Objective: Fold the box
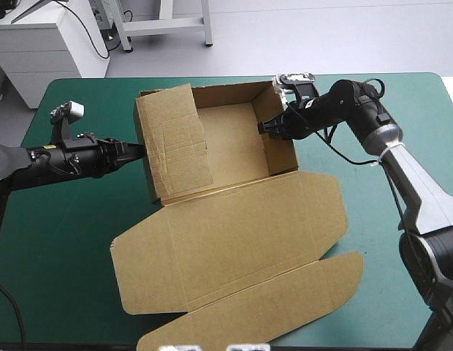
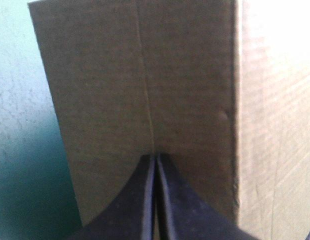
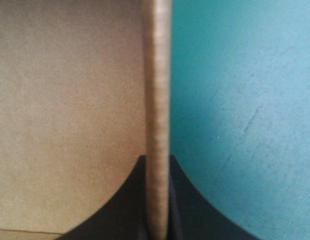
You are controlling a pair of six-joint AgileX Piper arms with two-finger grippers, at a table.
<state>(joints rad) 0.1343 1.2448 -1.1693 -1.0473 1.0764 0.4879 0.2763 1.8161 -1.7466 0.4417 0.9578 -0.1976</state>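
Table (image 1: 66,241) with teal-green cover carries the brown box (image 1: 234,219) at its middle: the open tray (image 1: 237,142) sits toward the far edge and the lid (image 1: 226,248) lies flat toward the near edge, where its outermost flap (image 1: 263,311) runs out of the high view. The right arm (image 1: 358,110) comes up from the table's right edge, bends at the elbow and reaches back across to the tray's right wall (image 1: 281,146). The left arm (image 1: 58,159) lies low and nearly level from the left edge. The left wall (image 1: 172,139) tilts in over the tray. The right gripper (image 1: 267,126) pinches the right wall's rim, one black finger inside and the other hidden behind the board. The left gripper (image 2: 155,157), fingers pressed together in a point, touches the left wall's outer face at a crease.
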